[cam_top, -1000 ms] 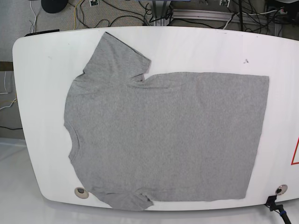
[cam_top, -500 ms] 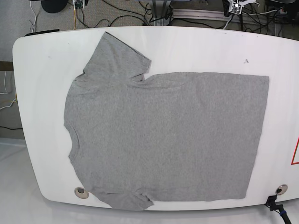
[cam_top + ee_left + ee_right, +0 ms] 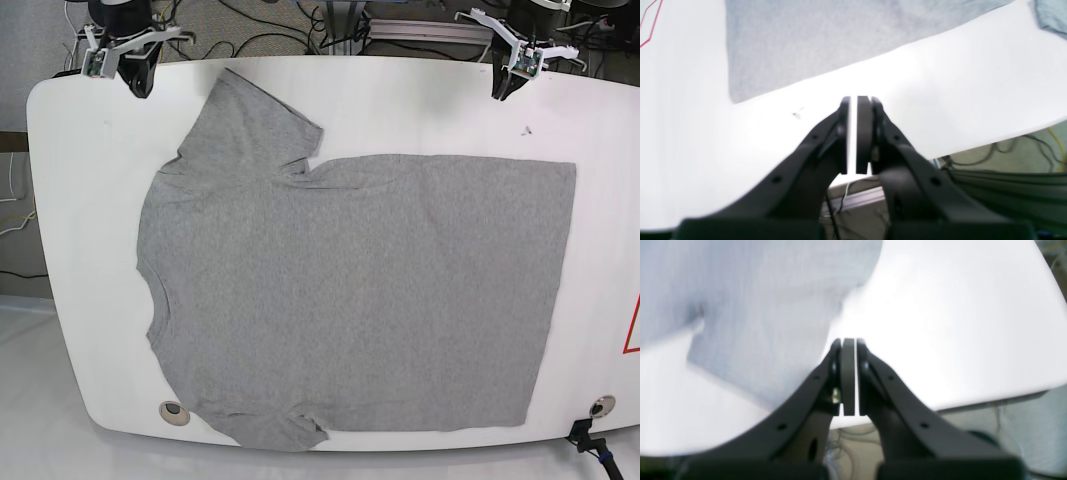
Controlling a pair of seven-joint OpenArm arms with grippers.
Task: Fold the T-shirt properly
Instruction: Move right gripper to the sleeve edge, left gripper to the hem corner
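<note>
Grey T-shirt (image 3: pixel 350 290) flat on white table (image 3: pixel 420 100).
We see left gripper (image 3: pixel 853 100) barely parted, right gripper (image 3: pixel 849 340) closed; both empty.

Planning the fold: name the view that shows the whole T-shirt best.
The base view: the T-shirt lies flat, fully visible. The left wrist view catches only part of the shirt, the right wrist view only a blurred sleeve.
</note>
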